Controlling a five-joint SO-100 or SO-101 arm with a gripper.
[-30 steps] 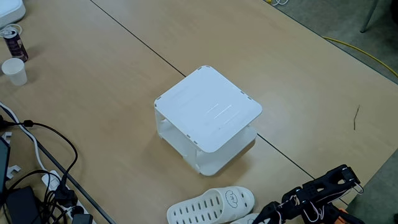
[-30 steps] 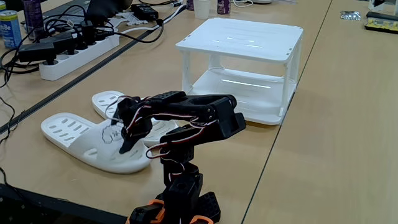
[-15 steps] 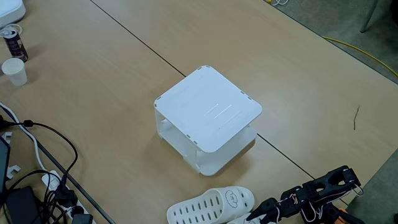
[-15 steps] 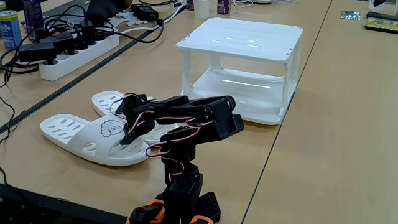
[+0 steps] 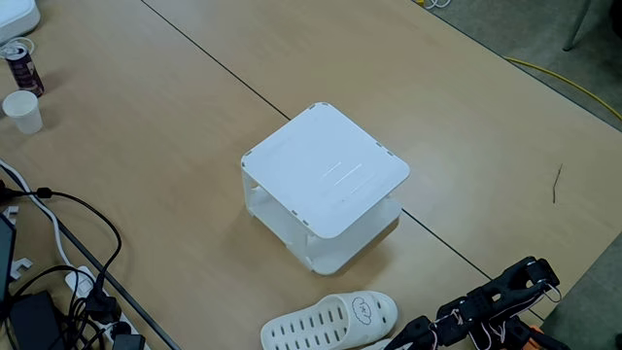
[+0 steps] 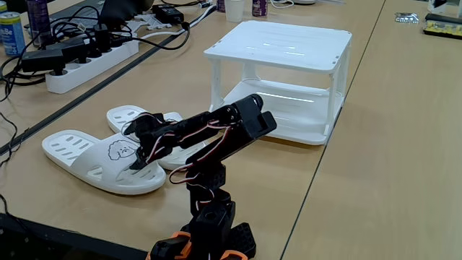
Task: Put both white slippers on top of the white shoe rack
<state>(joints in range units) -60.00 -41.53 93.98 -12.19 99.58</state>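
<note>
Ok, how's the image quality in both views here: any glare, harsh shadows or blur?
In a fixed view from above, light is even and soft; the white shoe rack top shows faint bright streaks and casts little shadow. In a fixed view from the side, glare streaks sit on both rack shelves, the gripper and white slippers look sharp, and the far clutter is slightly soft.

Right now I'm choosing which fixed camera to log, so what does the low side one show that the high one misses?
The low fixed view alone shows both white slippers lying side by side, the gripper down at the nearer one, the rack's lower shelf and a power strip. The high fixed view alone shows a yellow cable on the floor. Both show the white shoe rack with its top bare.
</note>
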